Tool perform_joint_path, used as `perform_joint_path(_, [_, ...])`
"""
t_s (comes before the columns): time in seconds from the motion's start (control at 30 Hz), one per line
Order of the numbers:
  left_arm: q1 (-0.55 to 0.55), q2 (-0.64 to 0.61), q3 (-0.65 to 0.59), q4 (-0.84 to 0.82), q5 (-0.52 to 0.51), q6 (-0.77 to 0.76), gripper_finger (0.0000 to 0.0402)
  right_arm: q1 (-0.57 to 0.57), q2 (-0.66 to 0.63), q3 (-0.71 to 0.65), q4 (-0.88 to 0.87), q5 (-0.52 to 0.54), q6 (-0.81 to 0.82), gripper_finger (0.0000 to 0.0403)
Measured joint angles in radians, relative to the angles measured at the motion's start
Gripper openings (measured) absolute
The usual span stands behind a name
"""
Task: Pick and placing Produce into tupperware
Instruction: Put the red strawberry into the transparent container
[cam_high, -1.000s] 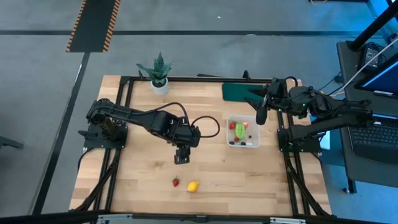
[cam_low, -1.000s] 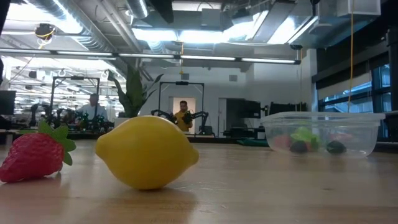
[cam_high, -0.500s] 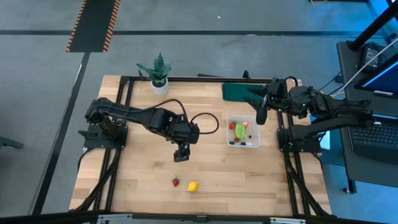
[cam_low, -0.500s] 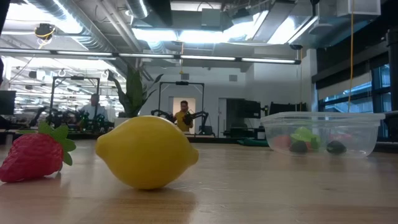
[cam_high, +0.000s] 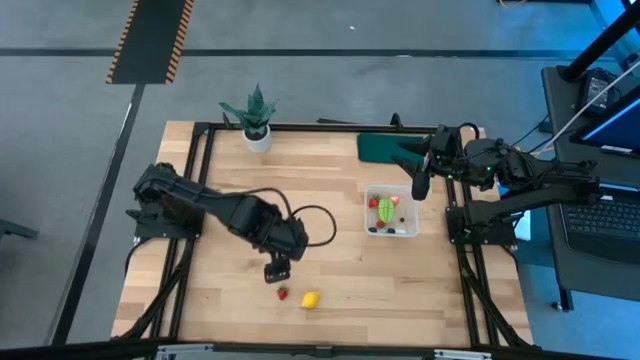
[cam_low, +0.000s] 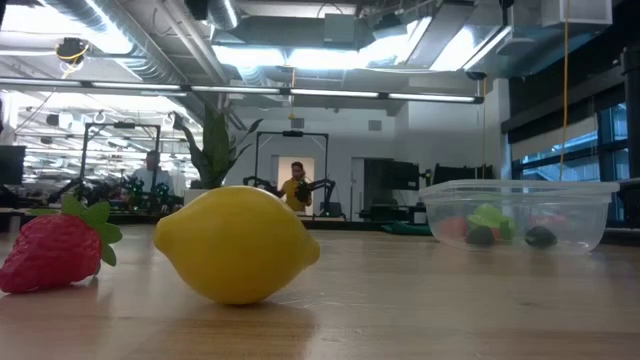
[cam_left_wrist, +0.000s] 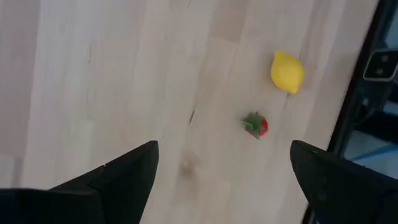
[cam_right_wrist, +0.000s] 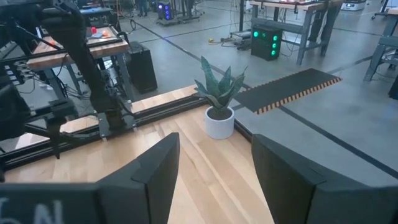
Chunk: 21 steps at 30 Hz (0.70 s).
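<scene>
A small red strawberry (cam_high: 283, 293) and a yellow lemon (cam_high: 311, 299) lie side by side on the wooden table near its near edge; both show large in the low view, strawberry (cam_low: 55, 251) and lemon (cam_low: 236, 244). The clear tupperware (cam_high: 392, 212) sits on the table's right half and holds a green leafy piece, red pieces and dark berries. My left gripper (cam_high: 277, 270) hangs open above the table, just beyond the strawberry (cam_left_wrist: 255, 125) and lemon (cam_left_wrist: 287, 71). My right gripper (cam_high: 420, 181) is open and waits raised beyond the tupperware's far edge.
A potted green plant (cam_high: 256, 120) in a white pot stands at the far edge, also seen in the right wrist view (cam_right_wrist: 219, 99). A flat dark green rectangle (cam_high: 381, 147) lies at the far right. Bare wood stretches between the left gripper and the tupperware.
My left gripper has moved toward the table's near edge and slightly left, from mid-table to just beyond the strawberry, staying open. The fruit and the tupperware have stayed put.
</scene>
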Motion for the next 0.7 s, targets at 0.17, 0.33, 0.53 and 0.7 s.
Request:
perform_joint_path(0.17, [-0.058, 0.000, -0.046, 0.030, -0.012, -0.178, 0.0353, 0.000, 0.000, 0.000, -0.001, 0.000, 0.008, 0.0204])
perform_joint_path(0.33, [-0.084, 0.000, -0.081, 0.094, -0.037, -0.269, 0.0353, 0.000, 0.001, 0.000, -0.008, 0.000, -0.022, 0.0204])
perform_joint_path(0.53, [-0.085, 0.000, -0.160, 0.268, -0.049, -0.330, 0.0353, 0.000, 0.001, 0.000, -0.008, 0.000, -0.025, 0.0204])
perform_joint_path(0.7, [-0.101, 0.000, -0.268, 0.477, -0.033, -0.306, 0.0356, 0.000, 0.001, 0.000, -0.012, -0.047, -0.029, 0.0204])
